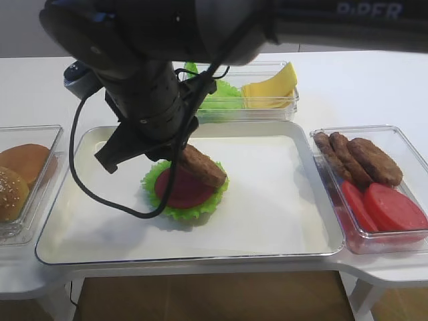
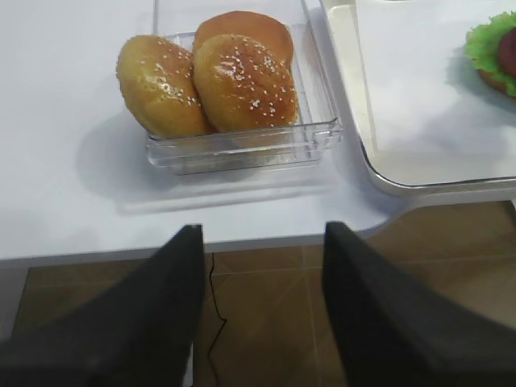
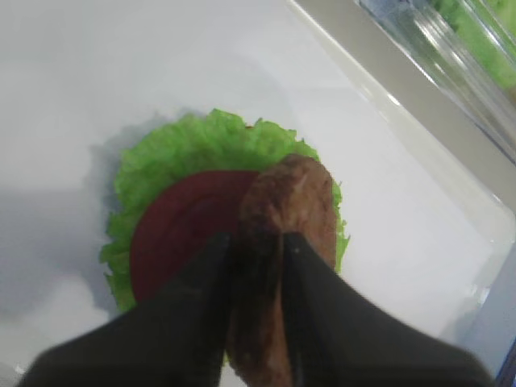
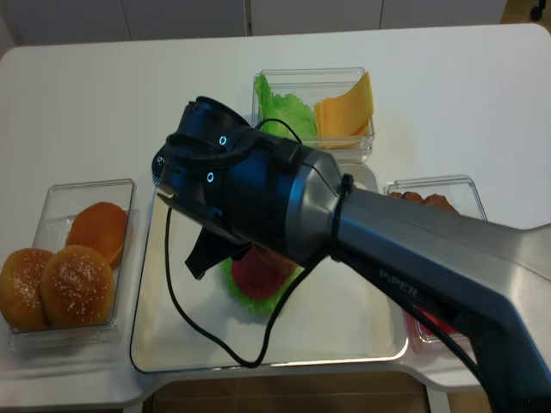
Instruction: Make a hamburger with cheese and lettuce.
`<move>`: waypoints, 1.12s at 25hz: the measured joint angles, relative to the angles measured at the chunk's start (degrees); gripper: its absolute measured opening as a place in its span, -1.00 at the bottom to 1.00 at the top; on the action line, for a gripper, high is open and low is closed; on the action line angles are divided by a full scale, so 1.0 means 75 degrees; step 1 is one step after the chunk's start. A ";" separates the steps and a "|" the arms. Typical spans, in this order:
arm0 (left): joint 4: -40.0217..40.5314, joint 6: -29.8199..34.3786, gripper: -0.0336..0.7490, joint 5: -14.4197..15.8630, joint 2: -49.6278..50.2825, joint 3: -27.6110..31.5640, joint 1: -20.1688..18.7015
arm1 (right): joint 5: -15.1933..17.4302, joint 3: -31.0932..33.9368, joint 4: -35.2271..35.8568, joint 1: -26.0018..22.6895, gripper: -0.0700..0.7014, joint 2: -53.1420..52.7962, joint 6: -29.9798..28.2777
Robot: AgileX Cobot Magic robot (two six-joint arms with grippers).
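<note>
Right gripper (image 3: 256, 246) pinching patty (image 3: 282, 242) over hamburger (image 3: 189, 230) — arm lettering probably "PIPER".

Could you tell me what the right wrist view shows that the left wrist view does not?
Only the right wrist view shows the right gripper shut on a patty, held tilted over the tomato of the hamburger. Only the left wrist view shows the open left gripper hanging past the table edge, and the buns in their clear box. Both show the white tray and some of the hamburger's lettuce.
</note>
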 joint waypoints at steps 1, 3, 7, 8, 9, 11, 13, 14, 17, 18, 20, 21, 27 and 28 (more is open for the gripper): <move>0.0000 0.0000 0.00 0.0000 0.0000 0.0000 0.0000 | -0.0017 0.0000 0.0045 0.0000 -0.39 0.0000 0.0000; 0.0000 0.0000 0.00 0.0000 0.0000 0.0000 0.0000 | -0.0029 0.0000 0.0102 0.0000 -0.38 0.0000 -0.0005; 0.0000 0.0000 0.00 0.0000 0.0000 0.0000 0.0000 | -0.0063 0.0000 0.0323 0.0000 -0.33 0.0000 -0.0018; 0.0000 0.0000 0.00 0.0000 0.0000 0.0000 0.0000 | -0.0077 0.0000 0.0386 0.0000 -0.30 0.0000 -0.0021; 0.0000 0.0000 0.00 0.0000 0.0000 0.0000 0.0000 | -0.0092 0.0000 0.0465 0.0000 -0.26 0.0000 -0.0021; 0.0000 0.0000 0.00 0.0000 0.0000 0.0000 0.0000 | -0.0106 0.0000 0.0630 0.0000 -0.18 0.0000 -0.0021; 0.0000 0.0000 0.00 0.0000 0.0000 0.0000 0.0000 | -0.0116 0.0000 0.0780 0.0000 -0.13 0.0000 -0.0021; 0.0000 0.0000 0.00 0.0000 0.0000 0.0000 0.0000 | -0.0123 0.0000 0.0825 0.0000 -0.11 0.0000 -0.0035; 0.0000 0.0000 0.00 0.0000 0.0000 0.0000 0.0000 | -0.0140 0.0000 0.0864 0.0000 -0.09 0.0000 -0.0051; 0.0000 0.0000 0.00 0.0000 0.0000 0.0000 0.0000 | -0.0140 0.0000 0.0882 0.0000 -0.09 0.0000 -0.0063; 0.0000 0.0000 0.00 0.0000 0.0000 0.0000 0.0000 | -0.0140 0.0000 0.0882 0.0000 -0.09 0.0000 -0.0120; 0.0000 0.0000 0.00 0.0000 0.0000 0.0000 0.0000 | -0.0140 0.0000 0.0882 0.0000 -0.09 0.0000 -0.0213; 0.0000 0.0000 0.00 0.0000 0.0000 0.0000 0.0000 | -0.0111 0.0000 0.1136 -0.0380 0.09 -0.0070 -0.0433; 0.0000 0.0000 0.00 0.0000 0.0000 0.0000 0.0000 | -0.0093 0.0000 0.1249 -0.0540 0.16 -0.0108 -0.0451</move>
